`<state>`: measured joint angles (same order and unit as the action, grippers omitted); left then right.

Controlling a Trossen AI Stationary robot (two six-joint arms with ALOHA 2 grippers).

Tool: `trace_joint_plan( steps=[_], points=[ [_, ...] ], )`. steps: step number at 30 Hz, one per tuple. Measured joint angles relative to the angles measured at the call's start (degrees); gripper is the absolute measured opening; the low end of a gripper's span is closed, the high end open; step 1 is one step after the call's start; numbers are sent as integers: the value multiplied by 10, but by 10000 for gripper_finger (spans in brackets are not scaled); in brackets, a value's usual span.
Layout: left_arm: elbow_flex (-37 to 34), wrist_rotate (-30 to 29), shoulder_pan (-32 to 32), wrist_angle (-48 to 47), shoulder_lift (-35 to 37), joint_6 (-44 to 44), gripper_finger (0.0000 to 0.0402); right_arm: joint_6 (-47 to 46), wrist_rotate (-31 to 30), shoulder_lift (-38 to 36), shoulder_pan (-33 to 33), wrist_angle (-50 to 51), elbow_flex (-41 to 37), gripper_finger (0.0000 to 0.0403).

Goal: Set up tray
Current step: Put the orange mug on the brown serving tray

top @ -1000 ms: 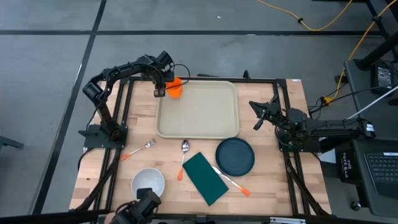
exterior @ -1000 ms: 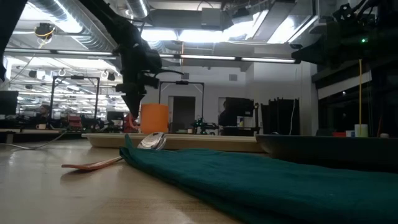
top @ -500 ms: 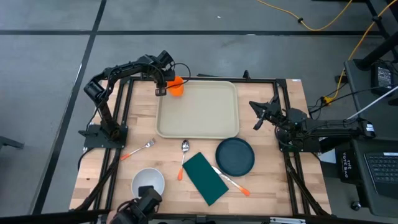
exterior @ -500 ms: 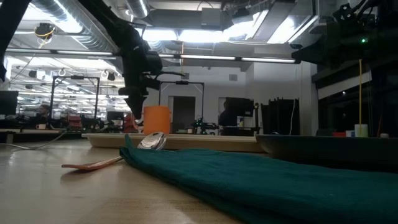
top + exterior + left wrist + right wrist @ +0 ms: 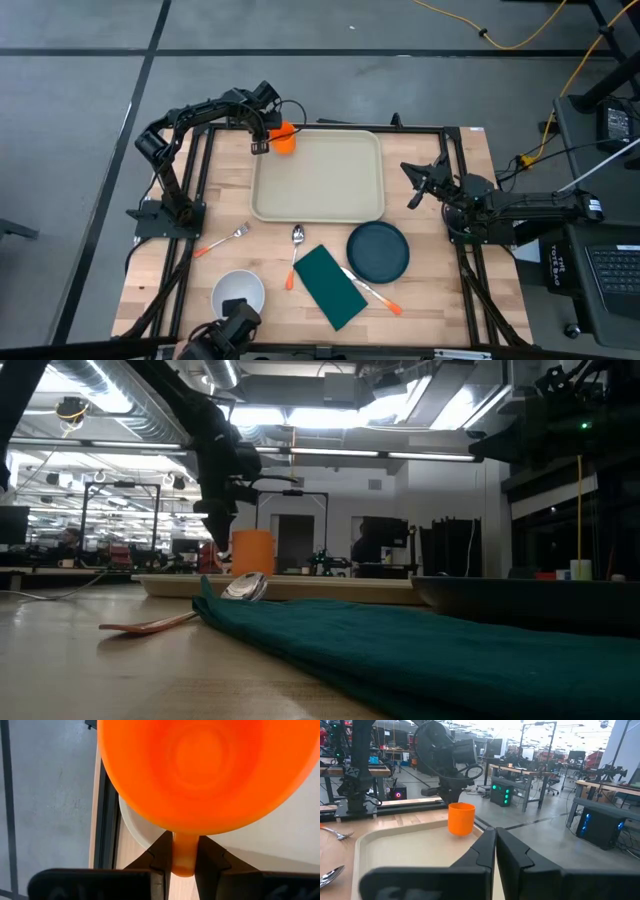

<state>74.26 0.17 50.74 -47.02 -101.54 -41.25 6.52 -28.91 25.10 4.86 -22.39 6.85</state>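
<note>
The beige tray (image 5: 318, 178) lies on the far middle of the wooden table. An orange cup (image 5: 284, 139) stands upright at the tray's far left corner, also seen in the right wrist view (image 5: 461, 819). My left gripper (image 5: 266, 137) is just to its left, pointing steeply down and shut on it. My right gripper (image 5: 411, 186) hovers shut at the tray's right side with nothing in it. My left gripper pinches the cup's small handle (image 5: 184, 856) between its two fingers (image 5: 161, 851), coming from above and slanting in from the table's left. The cup stays upright, mouth up, its base at the tray's corner; whether it rests there or hangs just above, I cannot tell.
Near the front lie a dark round plate (image 5: 378, 251), a dark green napkin (image 5: 330, 286), a white bowl (image 5: 238, 293), a fork (image 5: 225, 240), a spoon (image 5: 295, 252) and an orange-handled utensil (image 5: 372, 290). The tray's inside (image 5: 405, 847) is bare.
</note>
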Motion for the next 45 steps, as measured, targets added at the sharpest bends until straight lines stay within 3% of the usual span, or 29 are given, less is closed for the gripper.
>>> trace_joint_plan(
  steps=[38,45],
  points=[
    [-10,-9,-5,20,-9,26,47,-2,0,0,0,0,0,20],
    [-10,-32,-5,19,-9,30,47,-2,0,0,0,0,0,20]
  ],
)
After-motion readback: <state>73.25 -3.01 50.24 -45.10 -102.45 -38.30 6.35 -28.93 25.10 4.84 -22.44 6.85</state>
